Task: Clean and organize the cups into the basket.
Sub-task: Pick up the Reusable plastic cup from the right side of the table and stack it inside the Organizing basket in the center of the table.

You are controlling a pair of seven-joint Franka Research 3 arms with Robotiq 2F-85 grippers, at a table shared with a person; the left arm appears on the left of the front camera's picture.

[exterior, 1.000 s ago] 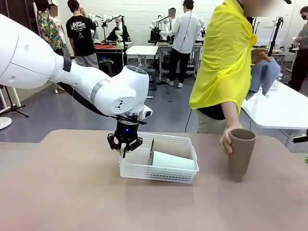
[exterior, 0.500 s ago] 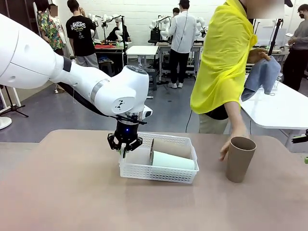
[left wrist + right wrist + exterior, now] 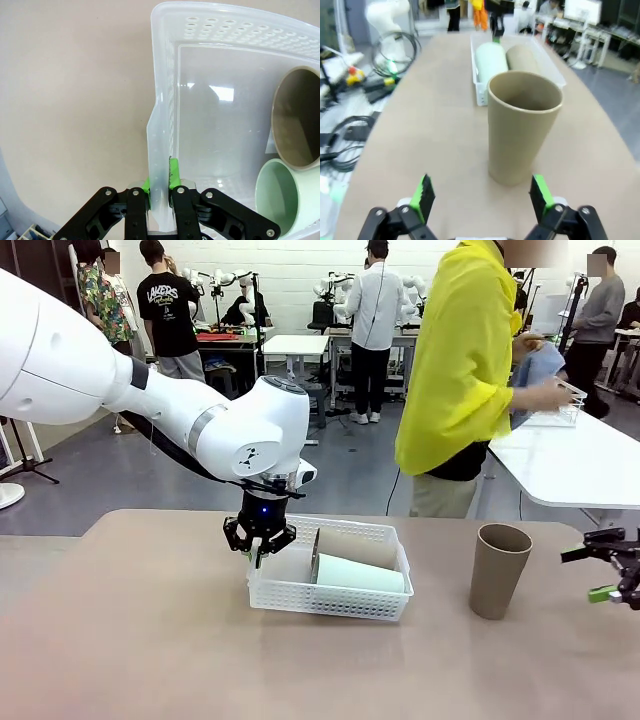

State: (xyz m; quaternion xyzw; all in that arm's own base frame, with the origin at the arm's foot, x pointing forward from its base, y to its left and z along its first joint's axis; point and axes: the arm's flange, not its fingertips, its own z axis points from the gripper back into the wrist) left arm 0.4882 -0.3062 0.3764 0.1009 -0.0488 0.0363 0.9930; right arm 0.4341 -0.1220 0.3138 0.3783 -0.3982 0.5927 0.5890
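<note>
Upright cup [image 3: 499, 570]: brown, mouth up, toward the right edge of the table [image 3: 150, 640], well apart from the basket.
Risk, cup: tall and narrow; likely to tip or skid if one pad lands first or the grasp comes high.
Right gripper [image 3: 603, 575]: at the right edge, fingers spread wide, empty, aimed at the upright cup, not touching.
Basket [image 3: 330, 602]: mid-table; mint cup [image 3: 360, 573] and brown cup [image 3: 355, 545] lying inside on their sides.
Risk, basket: thin wall held at one end only; could flex, slip free or swing the basket if dragged, rolling both cups.
Left gripper [image 3: 159, 176]: pads pinching the basket's left end wall, one inside, one outside.
Person [image 3: 455, 370]: beyond the far edge, turned to another table.
</note>
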